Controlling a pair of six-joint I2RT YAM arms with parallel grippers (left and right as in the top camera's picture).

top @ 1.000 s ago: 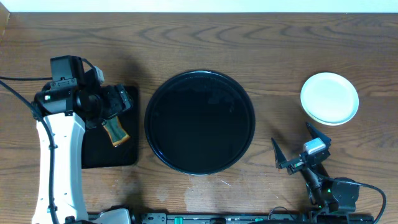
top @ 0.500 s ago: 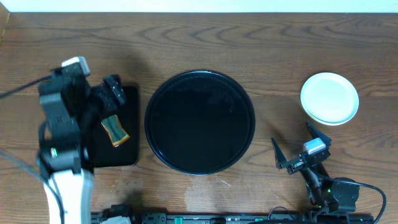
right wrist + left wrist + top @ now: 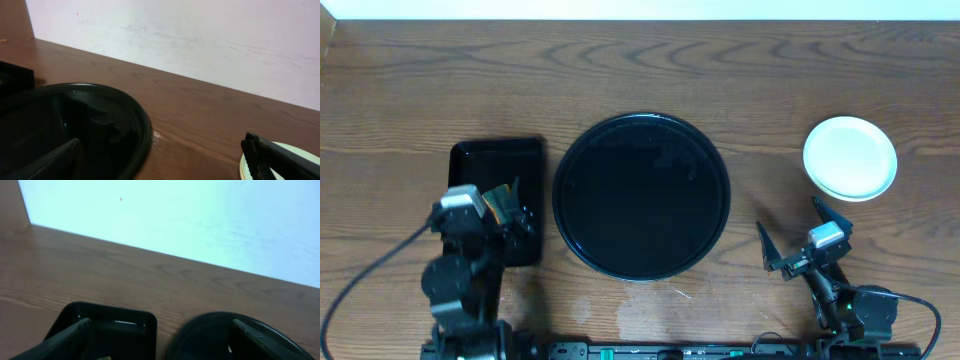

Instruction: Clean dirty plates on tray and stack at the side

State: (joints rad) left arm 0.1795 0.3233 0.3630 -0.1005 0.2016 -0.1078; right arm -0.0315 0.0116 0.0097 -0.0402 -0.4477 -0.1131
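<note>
Right claw (image 3: 788, 216): jaws spread wide, nothing held. It is parked off the right side of the round tray (image 3: 640, 200), toward the near table edge. The stack of plates (image 3: 850, 158) lies beyond the claw and a little to its right, well clear of the tray's right rim. No plate is seen on the tray.

Left claw (image 3: 161, 325): jaws wide, empty, over the small tray (image 3: 495, 150) just left of the round tray.

The plates are round, so no long axis applies. The right arm is judged far nearer the stack.
</note>
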